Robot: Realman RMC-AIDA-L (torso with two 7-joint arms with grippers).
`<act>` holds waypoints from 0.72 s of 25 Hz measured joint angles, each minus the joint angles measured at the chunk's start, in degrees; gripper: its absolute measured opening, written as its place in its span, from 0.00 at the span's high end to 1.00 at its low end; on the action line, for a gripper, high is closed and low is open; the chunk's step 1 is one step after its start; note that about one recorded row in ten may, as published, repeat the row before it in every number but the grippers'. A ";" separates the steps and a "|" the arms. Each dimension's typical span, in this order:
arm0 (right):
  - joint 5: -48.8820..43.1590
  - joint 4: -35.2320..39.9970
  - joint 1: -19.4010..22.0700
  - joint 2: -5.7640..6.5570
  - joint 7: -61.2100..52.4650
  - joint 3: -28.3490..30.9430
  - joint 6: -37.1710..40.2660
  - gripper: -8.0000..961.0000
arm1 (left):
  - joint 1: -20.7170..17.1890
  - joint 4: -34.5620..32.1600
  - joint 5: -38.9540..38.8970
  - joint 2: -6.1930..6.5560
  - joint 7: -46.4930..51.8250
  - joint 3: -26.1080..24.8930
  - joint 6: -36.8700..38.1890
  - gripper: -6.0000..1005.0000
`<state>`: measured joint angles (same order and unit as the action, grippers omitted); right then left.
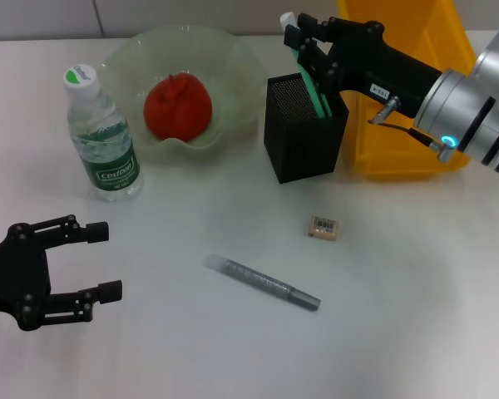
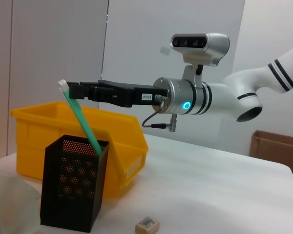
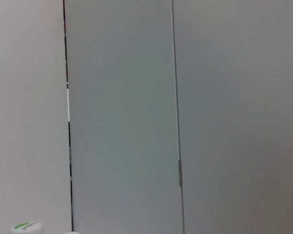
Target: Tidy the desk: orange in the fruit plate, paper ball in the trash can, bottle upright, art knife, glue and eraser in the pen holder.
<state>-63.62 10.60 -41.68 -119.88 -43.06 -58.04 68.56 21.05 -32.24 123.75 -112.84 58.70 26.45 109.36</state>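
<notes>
Right gripper (image 1: 303,41) pinching green art knife (image 1: 314,81), tip inside black pen holder (image 1: 303,126). Left gripper (image 1: 100,262) spread, hovering over counter (image 1: 416,291). Eraser (image 1: 323,227), glue (image 1: 262,282) lying loose.

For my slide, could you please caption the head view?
Right gripper lowers green art knife into pen holder; eraser and glue wait.

Bare desk (image 1: 399,332) lies open between the eraser (image 1: 323,227) and the grey glue stick (image 1: 262,283). The right hand (image 1: 303,41) and the green art knife (image 1: 310,79) crowd the pen holder (image 1: 303,129) mouth; the yellow bin (image 1: 403,91) walls its right side.
</notes>
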 joint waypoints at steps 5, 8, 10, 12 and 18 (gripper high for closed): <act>0.30 -0.03 0.38 0.00 0.26 0.71 0.00 0.63 | -0.20 -0.15 0.00 0.00 0.00 0.00 0.53 0.20; 0.38 0.14 0.48 0.00 0.30 0.74 0.04 0.58 | -0.26 -0.17 0.00 0.00 0.00 0.00 0.78 0.20; 0.39 0.18 0.52 0.00 0.30 0.75 0.28 0.49 | -0.33 -0.15 0.00 0.06 0.00 0.00 0.78 0.20; 0.53 0.17 0.61 0.00 0.17 0.75 1.16 0.39 | -0.35 -0.14 0.00 0.11 0.00 0.00 0.78 0.20; 2.61 -0.01 1.43 0.00 -0.71 0.74 4.22 0.30 | -0.41 -0.08 0.00 0.17 0.00 0.00 0.79 0.20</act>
<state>-61.01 10.60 -40.25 -119.88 -43.77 -57.31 72.78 20.64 -32.33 123.75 -112.68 58.70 26.45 110.15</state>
